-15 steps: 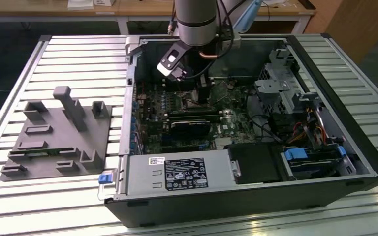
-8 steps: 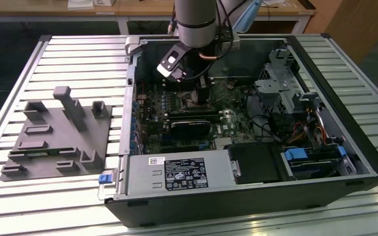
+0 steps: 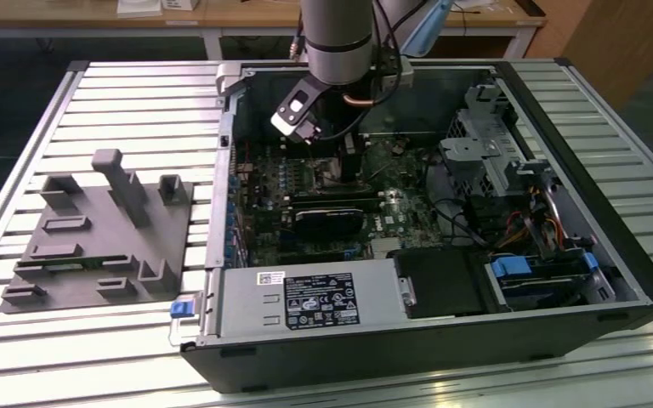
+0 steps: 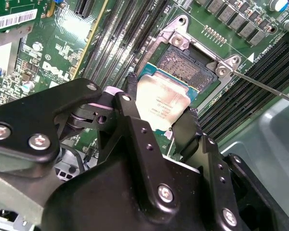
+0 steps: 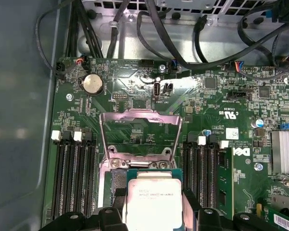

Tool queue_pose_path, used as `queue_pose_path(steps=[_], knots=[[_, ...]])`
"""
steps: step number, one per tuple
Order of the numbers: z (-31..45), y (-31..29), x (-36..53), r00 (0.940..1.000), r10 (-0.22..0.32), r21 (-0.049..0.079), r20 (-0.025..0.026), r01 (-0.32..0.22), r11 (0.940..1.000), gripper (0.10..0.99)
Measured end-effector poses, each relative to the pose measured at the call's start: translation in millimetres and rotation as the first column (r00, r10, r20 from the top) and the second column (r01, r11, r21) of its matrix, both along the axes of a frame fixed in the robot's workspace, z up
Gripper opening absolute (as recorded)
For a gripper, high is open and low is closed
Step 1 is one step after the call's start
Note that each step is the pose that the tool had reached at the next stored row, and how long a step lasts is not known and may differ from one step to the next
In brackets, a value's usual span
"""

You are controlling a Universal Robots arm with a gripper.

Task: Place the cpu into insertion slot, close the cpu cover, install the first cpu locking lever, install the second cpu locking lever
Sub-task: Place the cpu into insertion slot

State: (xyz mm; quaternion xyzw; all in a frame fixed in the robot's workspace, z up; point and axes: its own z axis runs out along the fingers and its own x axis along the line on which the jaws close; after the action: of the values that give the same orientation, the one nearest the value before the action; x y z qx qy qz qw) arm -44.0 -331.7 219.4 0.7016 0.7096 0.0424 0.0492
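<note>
Gripping cpu (image 4: 156, 94) by two opposite edges, gripper (image 4: 159, 113) closed on it, face up. Insertion slot (image 4: 190, 65) sits just ahead, w/ chip overlapping its near edge (contact: can't tell). Cpu cover (image 5: 139, 117) stands raised beyond slot, clear of path. Locking lever (image 4: 265, 89) off to one side; DIMM slots (image 5: 74, 178) flank both sides.

1. The insertion slot (image 4: 190, 67) lies uncovered; the cpu (image 4: 161, 103), clamped between the fingers (image 4: 187, 130), hangs at one edge.
2. The raised cpu cover (image 5: 135, 118) walls another edge.
3. Memory slots (image 5: 72, 183) flank both sides.
</note>
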Motion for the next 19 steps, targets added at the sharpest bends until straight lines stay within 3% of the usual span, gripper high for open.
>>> queue_pose_path(steps=[7, 19], knots=[[-1.0, 0.1, -0.2, 1.0, 0.0, 0.001, 0.0004, 0.0, 1.0, 0.541], [-4.2, 3.7, -2.0, 1.0, 0.0, 0.0, -0.0033, 0.0, 1.0, 0.541]])
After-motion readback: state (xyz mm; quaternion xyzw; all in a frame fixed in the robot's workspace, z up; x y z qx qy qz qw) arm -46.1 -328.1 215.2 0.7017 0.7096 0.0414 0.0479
